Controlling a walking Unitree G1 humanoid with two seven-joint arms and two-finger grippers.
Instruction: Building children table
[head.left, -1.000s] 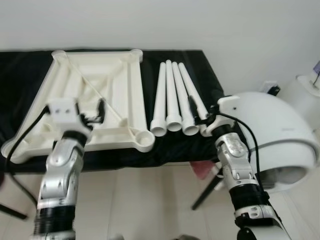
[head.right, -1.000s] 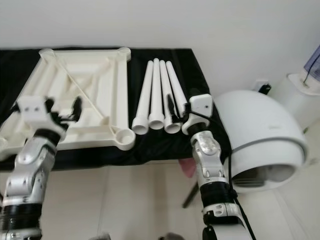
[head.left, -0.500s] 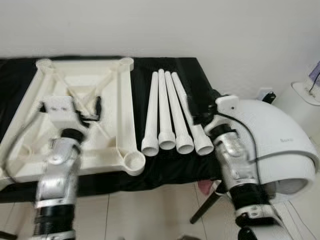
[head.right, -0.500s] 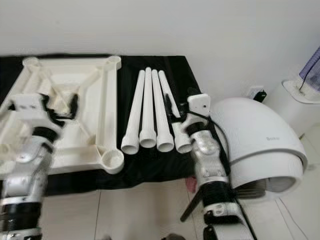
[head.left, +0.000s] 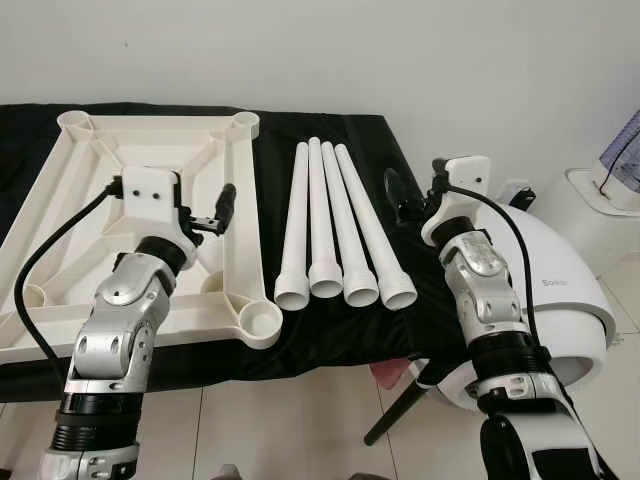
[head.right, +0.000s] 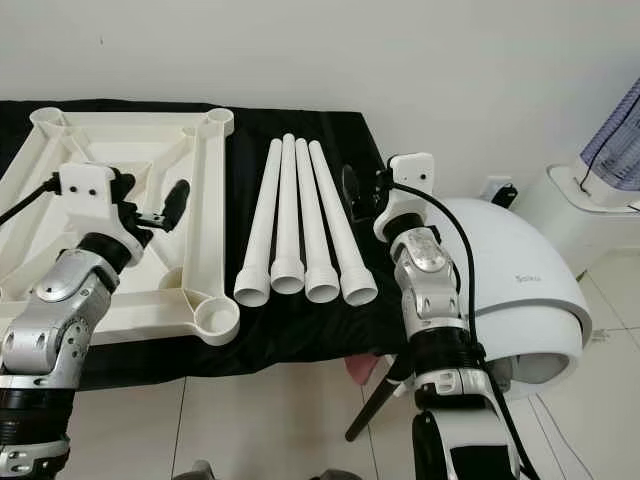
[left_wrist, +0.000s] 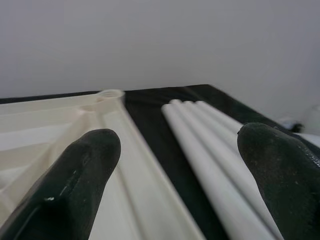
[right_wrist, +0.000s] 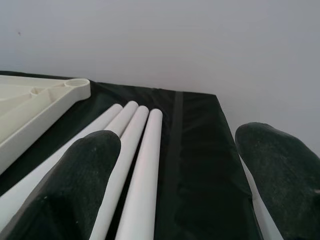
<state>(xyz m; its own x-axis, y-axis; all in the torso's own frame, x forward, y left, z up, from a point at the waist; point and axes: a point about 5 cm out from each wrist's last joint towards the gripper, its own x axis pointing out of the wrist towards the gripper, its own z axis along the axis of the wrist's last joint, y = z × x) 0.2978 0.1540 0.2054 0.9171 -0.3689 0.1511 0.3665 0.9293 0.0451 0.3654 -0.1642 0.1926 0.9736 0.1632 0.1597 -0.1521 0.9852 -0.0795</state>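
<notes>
Four white legs (head.left: 335, 230) lie side by side just right of the upturned tabletop (head.left: 150, 210) on the black cloth (head.left: 400, 170). The legs look light, stiff and slick; grip mid-shaft. Left gripper (head.left: 215, 215) above the tabletop and right gripper (head.left: 400, 200) beside the legs both gape, empty.

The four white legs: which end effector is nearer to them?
Right. The right end effector hovers just beside the four white legs; the left end effector hangs over the tabletop frame.
</notes>
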